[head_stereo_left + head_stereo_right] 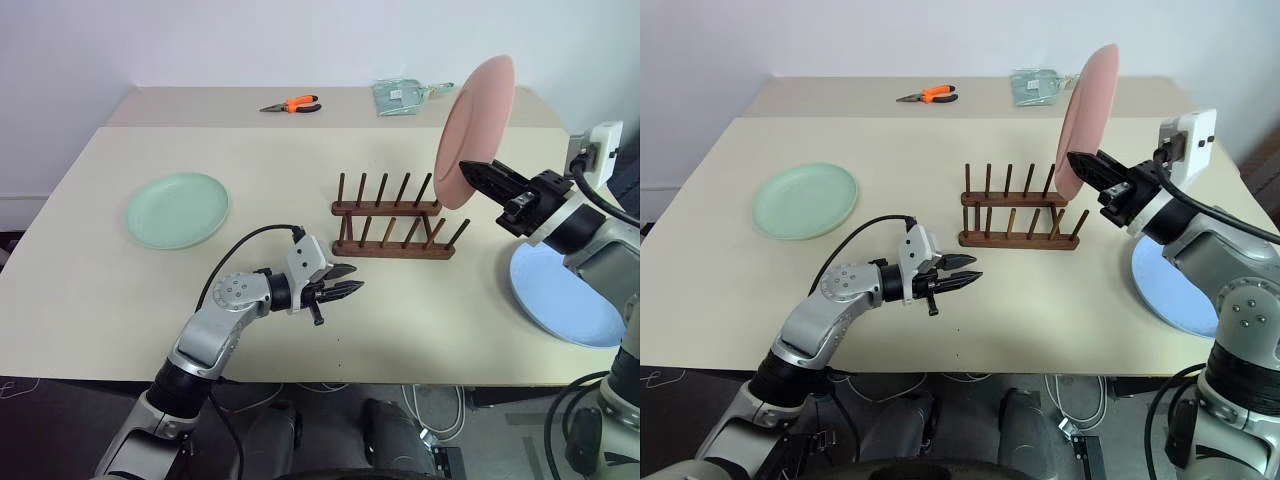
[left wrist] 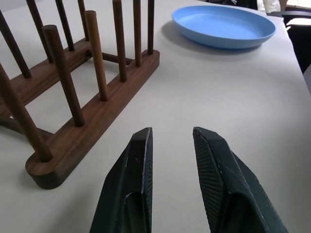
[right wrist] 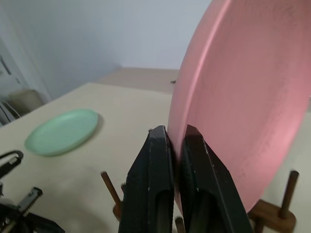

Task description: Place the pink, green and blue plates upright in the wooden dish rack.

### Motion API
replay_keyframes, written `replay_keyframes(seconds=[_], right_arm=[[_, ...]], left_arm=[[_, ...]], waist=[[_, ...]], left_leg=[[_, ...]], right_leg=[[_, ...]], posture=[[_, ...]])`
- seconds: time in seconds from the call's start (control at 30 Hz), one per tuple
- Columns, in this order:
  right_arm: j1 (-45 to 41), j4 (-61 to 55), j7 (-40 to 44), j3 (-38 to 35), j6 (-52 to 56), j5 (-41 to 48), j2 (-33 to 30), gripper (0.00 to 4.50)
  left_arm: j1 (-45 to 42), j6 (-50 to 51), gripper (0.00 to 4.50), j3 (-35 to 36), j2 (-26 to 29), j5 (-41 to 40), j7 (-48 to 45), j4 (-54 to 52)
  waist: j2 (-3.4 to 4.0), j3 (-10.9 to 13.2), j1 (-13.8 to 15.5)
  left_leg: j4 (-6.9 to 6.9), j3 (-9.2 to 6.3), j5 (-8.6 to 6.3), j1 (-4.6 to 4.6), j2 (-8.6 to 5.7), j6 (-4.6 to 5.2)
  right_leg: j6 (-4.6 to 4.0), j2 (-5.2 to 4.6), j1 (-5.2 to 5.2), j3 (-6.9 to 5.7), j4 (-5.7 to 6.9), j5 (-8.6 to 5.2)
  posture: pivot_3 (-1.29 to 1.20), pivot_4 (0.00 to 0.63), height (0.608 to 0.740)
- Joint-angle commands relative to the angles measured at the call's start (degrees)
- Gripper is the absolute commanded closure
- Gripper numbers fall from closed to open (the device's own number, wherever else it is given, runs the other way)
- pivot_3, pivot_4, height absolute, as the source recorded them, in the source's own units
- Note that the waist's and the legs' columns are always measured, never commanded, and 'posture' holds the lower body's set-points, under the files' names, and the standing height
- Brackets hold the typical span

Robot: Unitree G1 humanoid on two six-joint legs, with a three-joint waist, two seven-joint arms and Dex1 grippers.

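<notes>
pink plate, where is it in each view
Left eye: pink plate upper right, upright, above the rack's right end.
Right eye: upper right, same spot.
Left wrist: none; rack there.
Right wrist: right side, rim in the right pincer.
Landmark: rack.

right gripper [image 1: 470, 166] clamping upright pink plate [image 1: 477, 128], above wooden dish rack [image 1: 393, 232]

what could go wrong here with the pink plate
The right claw pinches the pink plate only at its rim, so it could swing or slip while held above the rack. Lowered off line, it could hit the pegs and push the rack. The left claw hovers near the rack's end without bracing it.
</notes>
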Motion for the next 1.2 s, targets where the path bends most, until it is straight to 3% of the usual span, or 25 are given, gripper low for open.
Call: replay_keyframes(seconds=[0.03, 0.13, 0.23, 0.3, 0.37, 0.53, 0.6, 0.7, 0.9, 1.07, 1.2], right_arm=[[0.6, 1.2, 2.7, -0.7, -0.8, 1.0, -2.1, 4.46], [0.9, 2.9, 4.2, -1.0, -0.8, 2.2, -2.2, 4.46], [0.7, 5.0, 5.4, 0.1, -2.1, -0.4, -3.4, 3.48], [0.3, 5.5, 5.4, 0.9, -5.0, -4.1, -4.2, 2.49], [-0.8, 6.1, 4.5, 1.4, -9.5, -8.6, -4.8, 1.52], [-3.0, 8.4, 4.7, 2.2, -17.0, -17.5, -9.0, 1.45], [-4.4, 8.5, 5.8, 2.0, -17.5, -17.7, -10.5, 1.21], [-7.7, 3.4, 9.6, 3.8, -17.4, -15.1, -12.6, 0.06], [-10.6, -6.7, 14.6, 14.8, -17.3, -14.4, -11.6, 0.02], [-10.7, -8.5, 14.3, 24.3, -17.7, -15.9, -5.2, 0.02], [-9.0, -10.0, 13.8, 28.2, -17.8, -15.9, -0.3, 0.02]], left_arm=[[0.2, -0.7, 3.21, 0.4, 0.0, -0.5, 0.4, -2.3], [0.2, -0.7, 3.21, 0.4, 0.0, -0.7, 0.5, -2.3], [0.2, -0.6, 3.21, 0.6, 0.3, -0.9, 0.4, -2.2], [0.3, 0.6, 3.21, 1.3, 0.4, -2.1, 0.2, -2.3], [0.0, 2.3, 2.67, 2.8, 0.1, -3.5, 1.1, -1.9], [-1.5, 1.9, 0.22, 9.8, -1.0, -5.1, 6.4, -0.2], [-3.2, 1.1, 0.00, 14.3, -2.1, -4.7, 11.5, 2.0], [-9.1, 0.2, 0.00, 24.7, -2.9, 0.7, 29.6, 9.7], [-14.6, 8.2, 0.00, 39.9, -0.9, 8.1, 57.6, 16.9], [-13.9, 17.1, 0.00, 47.5, -3.2, 2.9, 61.6, 13.1], [-14.9, 24.8, 0.00, 56.5, -8.6, -6.0, 64.6, 10.3]], waist=[[0.00, 0.0, 0.0], [0.00, 0.0, 0.0], [0.00, 0.0, 0.0], [0.00, 0.0, 0.0], [0.00, 0.0, 0.0], [0.02, 0.0, 0.0], [0.00, 0.0, 0.0], [-0.04, 0.1, -0.1], [-0.24, 0.0, -1.7], [-0.59, 0.1, -1.0], [-0.71, 0.1, -0.6]], left_leg=[[0.00, 0.01, 0.00, 0.00, 0.00, 0.00], [0.01, 0.02, 0.00, 0.00, 0.00, 0.00], [0.01, 0.02, 0.00, 0.00, 0.00, 0.00], [0.01, 0.02, 0.00, 0.00, 0.00, 0.00], [0.00, 0.03, 0.00, 0.00, 0.00, 0.00], [0.00, 0.04, 0.00, -0.01, 0.00, 0.00], [0.01, 0.03, 0.00, 0.00, 0.01, 0.00], [0.01, 0.00, 0.00, 0.01, 0.02, -0.01], [-0.08, -0.03, -0.01, 0.05, 0.04, -0.02], [0.00, -0.07, 0.00, 0.01, -0.02, -0.05], [0.04, -0.21, 0.03, -0.05, -0.08, -0.10]], right_leg=[[0.00, 0.00, 0.00, 0.00, 0.00, 0.00], [0.00, 0.00, 0.01, 0.01, -0.01, 0.00], [0.00, 0.00, 0.00, 0.01, 0.00, 0.00], [0.00, 0.00, 0.00, 0.01, 0.00, 0.00], [0.02, 0.00, 0.00, 0.00, -0.01, -0.01], [0.22, 0.00, -0.03, 0.01, 0.00, -0.12], [0.22, 0.00, -0.02, 0.01, 0.00, -0.12], [0.29, 0.01, -0.02, 0.01, 0.01, -0.08], [0.55, 0.05, -0.04, 0.00, 0.03, -0.06], [0.52, 0.01, -0.03, -0.01, 0.05, -0.03], [0.35, -0.02, -0.01, -0.08, 0.05, 0.08]], posture=[[0.00, 0.150, 0.740], [0.00, 0.150, 0.740], [0.00, 0.150, 0.740], [0.00, 0.150, 0.740], [0.00, 0.150, 0.740], [0.00, 0.150, 0.740], [0.00, 0.150, 0.740], [0.00, 0.150, 0.740], [0.00, 0.150, 0.740], [0.00, 0.150, 0.740], [0.00, 0.150, 0.740]])
